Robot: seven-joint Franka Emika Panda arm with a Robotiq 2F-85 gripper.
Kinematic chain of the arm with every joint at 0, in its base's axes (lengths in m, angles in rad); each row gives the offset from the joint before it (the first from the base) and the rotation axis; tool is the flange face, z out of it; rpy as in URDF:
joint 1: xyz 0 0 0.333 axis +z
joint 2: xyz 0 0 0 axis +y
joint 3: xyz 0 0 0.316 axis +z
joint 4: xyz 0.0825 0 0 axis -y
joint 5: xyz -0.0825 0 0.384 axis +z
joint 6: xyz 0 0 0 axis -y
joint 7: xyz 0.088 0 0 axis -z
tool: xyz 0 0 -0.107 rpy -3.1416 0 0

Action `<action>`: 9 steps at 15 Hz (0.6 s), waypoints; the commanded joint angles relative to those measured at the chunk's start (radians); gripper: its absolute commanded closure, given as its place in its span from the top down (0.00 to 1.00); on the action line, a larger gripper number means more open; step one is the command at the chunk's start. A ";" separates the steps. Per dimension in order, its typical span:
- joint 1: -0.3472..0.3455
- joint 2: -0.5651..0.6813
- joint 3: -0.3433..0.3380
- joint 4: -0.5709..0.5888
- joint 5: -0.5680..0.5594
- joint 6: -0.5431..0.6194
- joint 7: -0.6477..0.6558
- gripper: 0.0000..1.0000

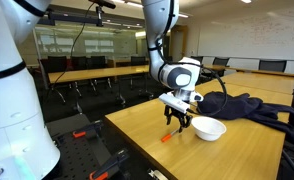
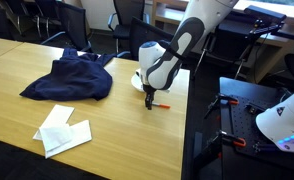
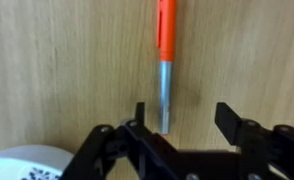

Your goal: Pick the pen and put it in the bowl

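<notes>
The pen (image 3: 164, 60) lies flat on the wooden table, with an orange-red upper part and a grey lower part. In the wrist view its grey end reaches between my open fingers, close to the left one. My gripper (image 3: 183, 118) is open and low over the pen, holding nothing. The pen shows as a small orange mark under the gripper (image 1: 176, 120) in both exterior views (image 1: 168, 136) (image 2: 159, 105). The white bowl (image 1: 208, 128) sits on the table right beside the gripper; its rim shows at the wrist view's bottom left corner (image 3: 22, 165). In an exterior view the arm hides most of the bowl (image 2: 138, 83).
A dark blue heap of cloth (image 2: 69, 78) (image 1: 249, 104) lies on the table beyond the bowl. White crumpled paper (image 2: 63, 130) lies near the table's front. The table edge (image 2: 184, 125) runs close to the pen. Chairs and other tables stand behind.
</notes>
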 commanded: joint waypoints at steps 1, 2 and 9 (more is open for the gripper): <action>0.004 0.027 -0.005 0.056 -0.016 -0.065 0.005 0.47; 0.008 0.033 -0.009 0.065 -0.019 -0.068 0.010 0.38; 0.022 0.031 -0.026 0.068 -0.025 -0.072 0.026 0.00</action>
